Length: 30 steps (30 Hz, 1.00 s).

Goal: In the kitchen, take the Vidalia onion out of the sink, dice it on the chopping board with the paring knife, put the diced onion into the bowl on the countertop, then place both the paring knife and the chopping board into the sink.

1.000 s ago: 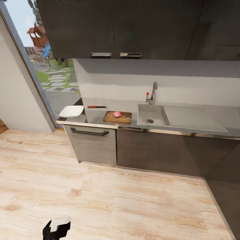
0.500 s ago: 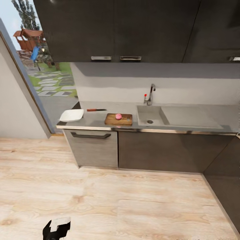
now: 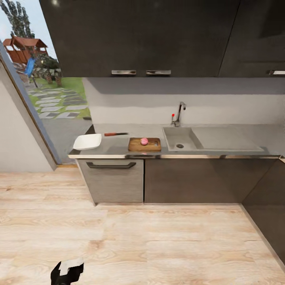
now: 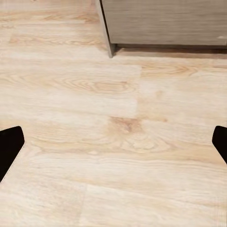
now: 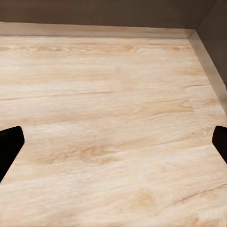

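Observation:
The pinkish Vidalia onion sits on the brown chopping board, which lies on the grey countertop just left of the sink. The paring knife, with its reddish handle, lies on the counter behind, between board and bowl. The white bowl stands at the counter's left end. Both grippers are far from these things, low over the wooden floor. My left gripper and right gripper are open, fingertips wide apart, with nothing between them.
The chrome faucet with a red knob stands behind the sink, and a steel drainboard lies to its right. Dark wall cabinets hang above. A side cabinet closes the right corner. Pale floor stretches between me and the counter.
The whole head view has shifted, so the camera has moved and the counter now appears more square-on. The onion, board, knife and bowl keep their places on the counter.

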Tool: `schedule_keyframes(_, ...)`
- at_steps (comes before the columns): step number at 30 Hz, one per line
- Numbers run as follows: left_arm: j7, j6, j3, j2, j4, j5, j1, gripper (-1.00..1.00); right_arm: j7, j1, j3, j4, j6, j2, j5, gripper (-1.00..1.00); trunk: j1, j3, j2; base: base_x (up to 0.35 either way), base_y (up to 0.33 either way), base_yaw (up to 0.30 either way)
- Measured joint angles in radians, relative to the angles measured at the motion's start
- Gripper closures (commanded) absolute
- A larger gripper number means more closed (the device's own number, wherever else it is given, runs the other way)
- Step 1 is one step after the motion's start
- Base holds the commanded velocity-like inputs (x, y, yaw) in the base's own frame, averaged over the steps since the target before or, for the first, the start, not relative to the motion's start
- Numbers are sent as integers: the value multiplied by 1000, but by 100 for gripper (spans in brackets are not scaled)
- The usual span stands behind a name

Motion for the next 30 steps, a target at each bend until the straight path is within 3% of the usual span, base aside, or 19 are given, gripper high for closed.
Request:
schedule_keyframes(9, 0, 0, 0, 0, 0, 0, 0, -100, 0, 0, 0, 0, -1, 0, 0, -100, 0, 1, 0, 75, 300, -4)
schedule_keyframes(30, 0, 1, 0, 0, 0, 0, 0, -100, 0, 0, 0, 0, -1, 0, 0, -100, 0, 32, 0, 112, 281, 0)
